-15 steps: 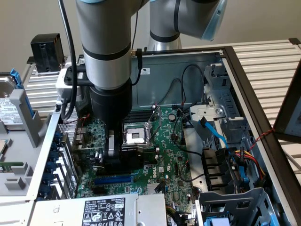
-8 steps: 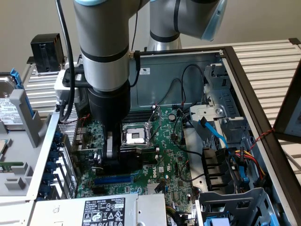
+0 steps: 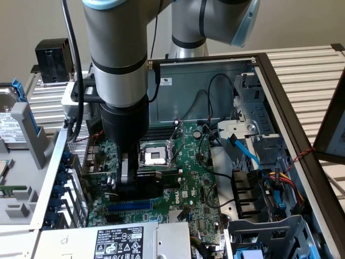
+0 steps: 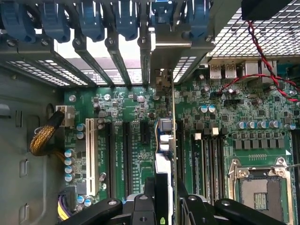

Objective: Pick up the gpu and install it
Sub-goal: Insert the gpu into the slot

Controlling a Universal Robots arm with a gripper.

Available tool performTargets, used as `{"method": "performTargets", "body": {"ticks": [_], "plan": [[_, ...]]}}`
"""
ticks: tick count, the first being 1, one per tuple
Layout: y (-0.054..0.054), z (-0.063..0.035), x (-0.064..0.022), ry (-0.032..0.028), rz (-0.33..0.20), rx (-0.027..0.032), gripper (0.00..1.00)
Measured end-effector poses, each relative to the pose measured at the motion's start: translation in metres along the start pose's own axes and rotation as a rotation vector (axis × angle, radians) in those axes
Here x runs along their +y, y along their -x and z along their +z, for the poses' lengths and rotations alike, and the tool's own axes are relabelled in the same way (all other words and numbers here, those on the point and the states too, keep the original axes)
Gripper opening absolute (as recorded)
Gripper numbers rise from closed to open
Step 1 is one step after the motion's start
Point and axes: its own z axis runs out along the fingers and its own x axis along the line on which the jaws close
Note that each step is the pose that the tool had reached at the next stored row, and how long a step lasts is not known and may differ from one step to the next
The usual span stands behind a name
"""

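My gripper [image 3: 129, 181] reaches down into the open computer case, low over the green motherboard [image 3: 197, 178]. In the wrist view the gripper [image 4: 165, 202] is shut on the gpu [image 4: 162, 180], a thin black-and-green card seen edge-on between the two black fingers [image 4: 140, 208]. The card runs along the board beside the black expansion slots [image 4: 125, 154], and its metal bracket end [image 4: 164, 51] meets the rear slot openings. Whether its lower edge sits in a slot is hidden. In the exterior view the gpu [image 3: 153, 179] is a dark strip beside the CPU socket [image 3: 153, 156].
Blue slot latches [image 4: 89, 18] line the case's rear wall. A white slot [image 4: 90, 164] and yellow sleeved cables [image 4: 44, 138] lie beside the card; memory slots [image 4: 206, 154] are on its other side. Drive cage and cables [image 3: 259, 189] fill the exterior view's right. The power supply [image 3: 118, 243] sits in front.
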Motion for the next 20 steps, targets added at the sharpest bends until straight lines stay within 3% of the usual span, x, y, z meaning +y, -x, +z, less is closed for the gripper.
{"method": "performTargets", "body": {"ticks": [4, 8, 20], "plan": [[0.0000, 0.0000, -0.0001, 0.0006, 0.001, 0.0037, 0.27], [0.0001, 0.0000, 0.0000, -0.0007, 0.002, 0.0187, 0.27], [0.0004, 0.0031, 0.0011, -0.0004, 0.006, 0.0185, 0.27]]}}
